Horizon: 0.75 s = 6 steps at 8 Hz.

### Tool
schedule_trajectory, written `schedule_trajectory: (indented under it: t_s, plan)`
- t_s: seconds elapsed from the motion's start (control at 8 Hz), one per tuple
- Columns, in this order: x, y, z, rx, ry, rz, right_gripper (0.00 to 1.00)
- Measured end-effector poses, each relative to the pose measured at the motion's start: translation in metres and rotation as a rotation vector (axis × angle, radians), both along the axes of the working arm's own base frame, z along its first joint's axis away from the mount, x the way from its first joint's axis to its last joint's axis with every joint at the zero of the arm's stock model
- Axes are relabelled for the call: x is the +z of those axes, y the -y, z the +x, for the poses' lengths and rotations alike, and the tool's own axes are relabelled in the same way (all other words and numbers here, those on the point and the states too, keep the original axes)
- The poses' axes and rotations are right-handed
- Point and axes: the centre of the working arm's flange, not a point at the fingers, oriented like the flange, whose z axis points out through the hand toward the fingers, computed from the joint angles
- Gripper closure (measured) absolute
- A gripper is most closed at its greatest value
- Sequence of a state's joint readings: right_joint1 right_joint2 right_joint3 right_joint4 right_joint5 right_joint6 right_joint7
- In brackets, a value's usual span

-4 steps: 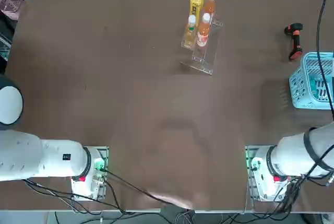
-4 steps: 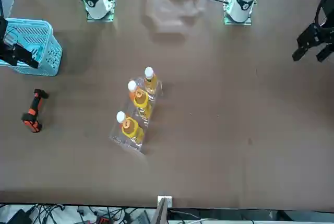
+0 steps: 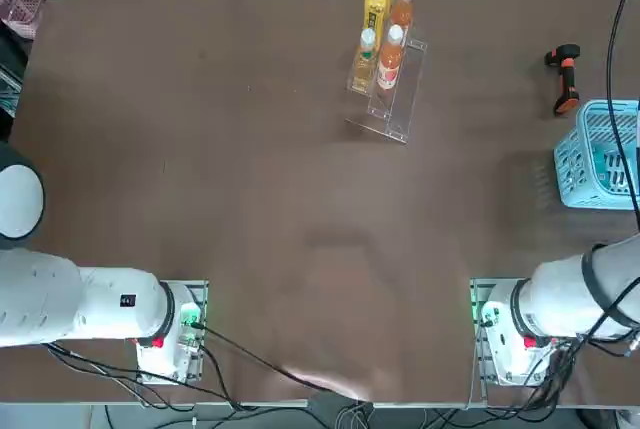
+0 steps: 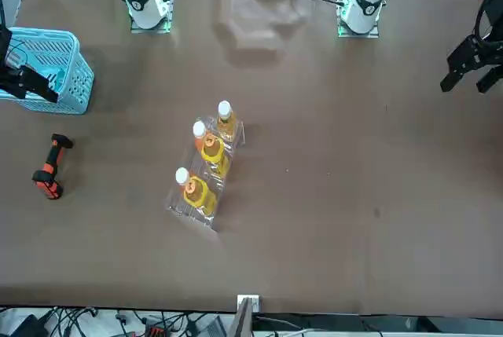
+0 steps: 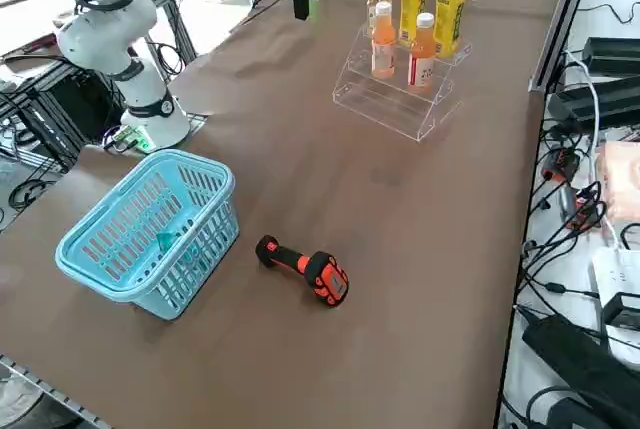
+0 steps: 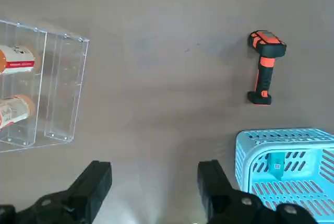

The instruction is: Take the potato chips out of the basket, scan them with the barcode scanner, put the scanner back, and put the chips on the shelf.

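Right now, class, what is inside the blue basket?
A teal packet lies inside the basket, seen in part through its slats; whatever lies beneath the packet is hidden.

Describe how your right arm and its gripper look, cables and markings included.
The right arm is white with rounded segments and dark bands at its joints; black cables run along it, and a red mark shows near its base. The right gripper is black, with two blocky fingers and round silver screw heads.

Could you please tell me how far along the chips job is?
Nothing looks done yet: the potato chips lie in the basket. Nothing is in hand: the right gripper hangs open over the table. Left: taking them out, scanning with the scanner, returning it, and shelving them on the stand.
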<state>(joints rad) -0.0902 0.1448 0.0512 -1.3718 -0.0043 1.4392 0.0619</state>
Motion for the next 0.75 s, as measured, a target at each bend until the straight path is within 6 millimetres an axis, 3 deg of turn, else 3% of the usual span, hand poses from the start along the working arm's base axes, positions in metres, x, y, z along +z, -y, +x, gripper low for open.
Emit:
schedule_trajectory:
  t_s: [0.5, 0.75]
  plan:
    - [-0.003, 0.000, -0.015, -0.001, -0.091, -0.001, 0.00]
    - [-0.024, 0.025, -0.019, -0.028, -0.132, -0.068, 0.00]
